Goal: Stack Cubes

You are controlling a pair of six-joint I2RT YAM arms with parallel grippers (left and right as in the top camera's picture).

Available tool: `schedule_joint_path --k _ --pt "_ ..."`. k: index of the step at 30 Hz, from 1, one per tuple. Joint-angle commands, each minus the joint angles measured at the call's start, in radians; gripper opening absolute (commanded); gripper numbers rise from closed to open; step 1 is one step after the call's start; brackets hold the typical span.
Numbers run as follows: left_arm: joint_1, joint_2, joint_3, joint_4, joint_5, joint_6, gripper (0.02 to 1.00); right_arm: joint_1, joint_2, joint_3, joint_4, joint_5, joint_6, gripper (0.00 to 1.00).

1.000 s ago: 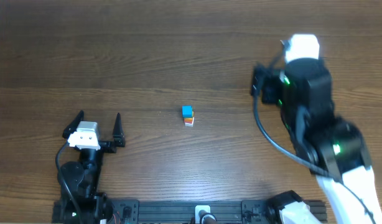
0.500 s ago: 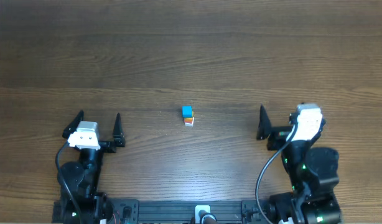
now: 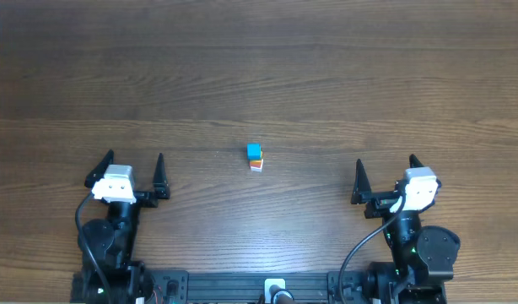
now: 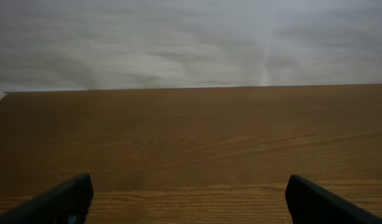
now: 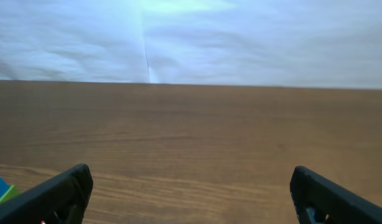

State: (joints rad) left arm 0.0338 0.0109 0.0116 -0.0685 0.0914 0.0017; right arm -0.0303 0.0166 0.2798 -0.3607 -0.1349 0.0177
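Note:
A small stack of cubes (image 3: 255, 157) stands at the middle of the wooden table (image 3: 259, 76), a blue cube on top, an orange one under it and a white one at the bottom. My left gripper (image 3: 132, 163) rests open near the table's front left, well to the left of the stack. My right gripper (image 3: 384, 167) rests open at the front right, equally far from it. In the right wrist view a blue and green corner of the stack (image 5: 0, 188) peeks in beside one finger. Nothing lies between either gripper's fingers.
The table top runs bare to a pale wall (image 4: 191, 37) at its far edge. A black rail (image 3: 259, 283) with both arm bases lines the near edge.
My right arm has drawn back from a raised pose at the far right down to its rest spot at the front right. The left arm and the stack stayed put.

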Motion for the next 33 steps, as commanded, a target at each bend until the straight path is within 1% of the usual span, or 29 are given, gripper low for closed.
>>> schedule_joint_path --k 1,5,8,15,23,33 --pt "-0.004 -0.005 -0.006 0.0 0.009 0.017 1.0 -0.006 -0.01 -0.032 0.056 -0.036 -0.06 0.991" --pt "-0.004 -0.005 -0.006 0.0 0.009 0.017 1.0 -0.006 -0.01 -0.086 0.145 -0.033 -0.06 0.991" --pt "-0.004 -0.005 -0.006 0.0 0.009 0.017 1.0 -0.005 -0.011 -0.167 0.245 -0.033 -0.06 0.991" --pt "-0.004 -0.005 -0.006 0.0 0.009 0.017 1.0 0.003 -0.011 -0.27 0.346 -0.028 -0.06 0.993" --pt "-0.004 -0.005 -0.006 0.0 0.009 0.017 1.0 0.006 -0.011 -0.275 0.3 -0.021 -0.06 0.993" --pt "-0.004 -0.005 -0.006 0.0 0.009 0.017 1.0 0.005 -0.01 -0.275 0.299 -0.021 -0.06 0.991"
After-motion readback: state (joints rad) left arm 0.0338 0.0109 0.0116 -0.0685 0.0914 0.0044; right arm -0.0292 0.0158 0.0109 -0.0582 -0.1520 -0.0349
